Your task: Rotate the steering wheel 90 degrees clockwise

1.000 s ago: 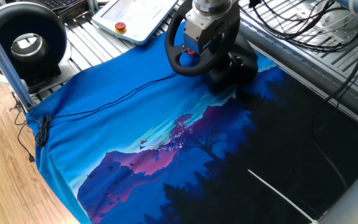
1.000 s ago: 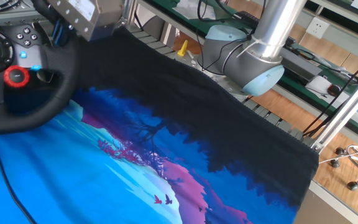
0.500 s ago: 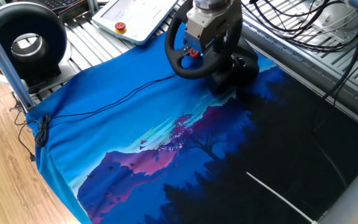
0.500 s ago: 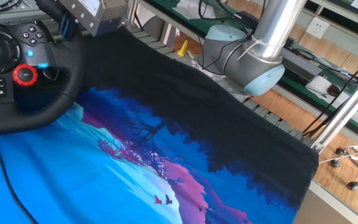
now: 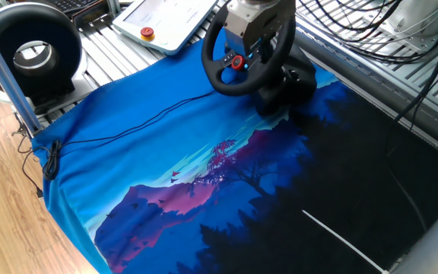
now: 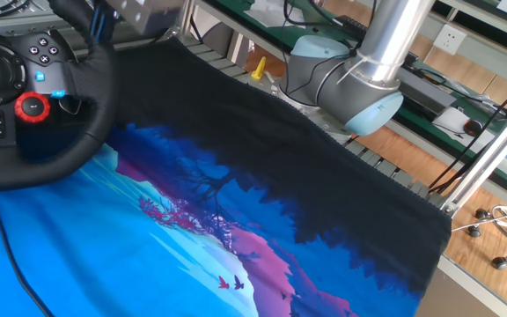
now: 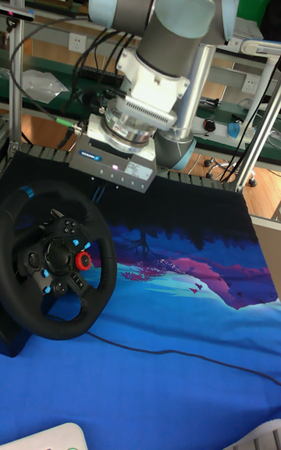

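Observation:
The steering wheel [image 5: 217,74] is black and round, and its hub carries a red knob and small blue buttons. It stands on its bulky base [image 5: 287,87] at the far edge of the blue cloth. The wheel [image 6: 69,141] fills the left edge of the other fixed view. In the tall view the wheel [image 7: 94,294] shows its blue rim stripe at the upper left. My gripper [image 5: 255,39] hangs just above the upper rim. The gripper [image 6: 91,19] looks open, and nothing is held between its fingers. In the tall view its fingers cannot be made out.
A black ring-shaped device with a silver centre [image 5: 33,57] stands at the back left, beside a white pendant [image 5: 166,19]. A thin black cable [image 5: 128,129] runs across the printed cloth [image 5: 204,190]. The arm's base [image 6: 350,84] and frame posts [image 6: 491,150] stand behind the table.
My gripper has risen up and away from the wheel's upper rim. The hub's red knob shifted slightly as the wheel turned a little.

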`<state>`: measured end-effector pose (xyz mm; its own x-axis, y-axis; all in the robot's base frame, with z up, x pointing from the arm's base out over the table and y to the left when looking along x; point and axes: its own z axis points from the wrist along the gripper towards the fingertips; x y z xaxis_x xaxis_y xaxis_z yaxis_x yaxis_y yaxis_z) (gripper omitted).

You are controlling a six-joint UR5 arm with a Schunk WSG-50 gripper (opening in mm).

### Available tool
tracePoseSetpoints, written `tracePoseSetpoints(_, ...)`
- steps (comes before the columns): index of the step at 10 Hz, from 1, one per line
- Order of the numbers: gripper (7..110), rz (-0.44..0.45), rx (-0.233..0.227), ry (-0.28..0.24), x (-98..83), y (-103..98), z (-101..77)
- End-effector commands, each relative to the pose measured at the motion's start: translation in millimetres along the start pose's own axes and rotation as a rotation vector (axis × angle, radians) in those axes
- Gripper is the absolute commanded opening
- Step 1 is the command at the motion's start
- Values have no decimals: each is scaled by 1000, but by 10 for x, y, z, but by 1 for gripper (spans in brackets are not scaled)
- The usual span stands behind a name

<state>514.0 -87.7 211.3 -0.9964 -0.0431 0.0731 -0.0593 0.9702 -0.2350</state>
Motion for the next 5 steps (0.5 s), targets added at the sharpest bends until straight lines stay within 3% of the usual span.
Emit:
tracePoseSetpoints(1, 7, -33, 20, 0, 125, -205, -90)
tracePoseSetpoints(2, 7, -52, 69, -11, 126, -352, -128)
tracePoseSetpoints(5, 7, -64, 81, -12, 168, -419, -175)
